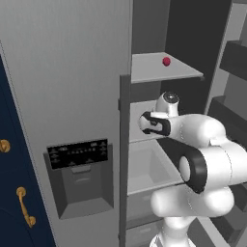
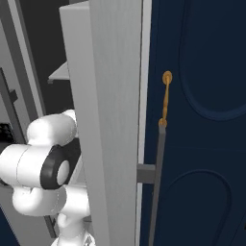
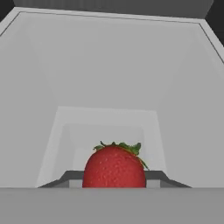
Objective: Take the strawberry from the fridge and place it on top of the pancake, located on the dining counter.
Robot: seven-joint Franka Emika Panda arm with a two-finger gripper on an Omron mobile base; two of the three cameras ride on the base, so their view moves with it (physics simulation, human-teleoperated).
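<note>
Left base view: arm's reaching into the open fridge. Right base view: elbow's hugging the fridge door. Hand view: gripper fingers are pinching the strawberry inside the grey compartment. I'd be squeezing gently and lifting straight before backing out.

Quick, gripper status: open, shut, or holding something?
Gripper: its dark fingers sit close on both sides of the strawberry, so it looks closed on it, inside the fridge.
</note>
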